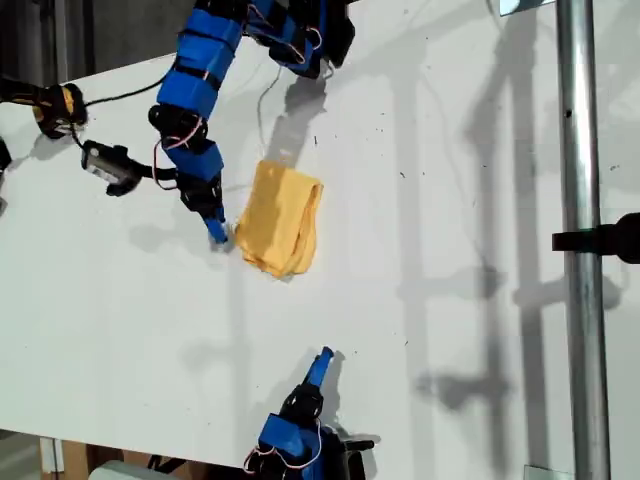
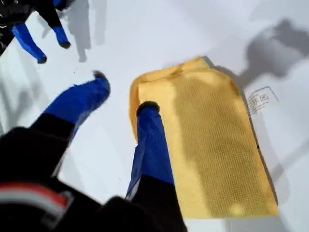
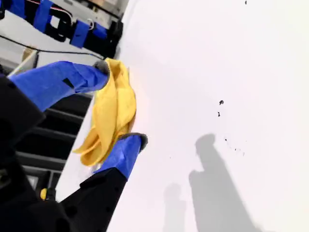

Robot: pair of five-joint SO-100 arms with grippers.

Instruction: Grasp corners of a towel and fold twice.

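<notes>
Towel [image 1: 281, 220] lies folded; my first gripper [image 2: 124, 92] gapes empty, 1 fingertip [image 2: 147, 107] on its edge; my second gripper [image 1: 322, 358] gapes empty, apart.

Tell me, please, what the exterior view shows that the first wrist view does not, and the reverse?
Only the exterior view: the metal pole at its right and a black cable. Only the first wrist view: the weave of the towel and a faint drawn mark beside it. Both: the folded towel, my first end effector open at its edge, my second end effector apart from it.
</notes>
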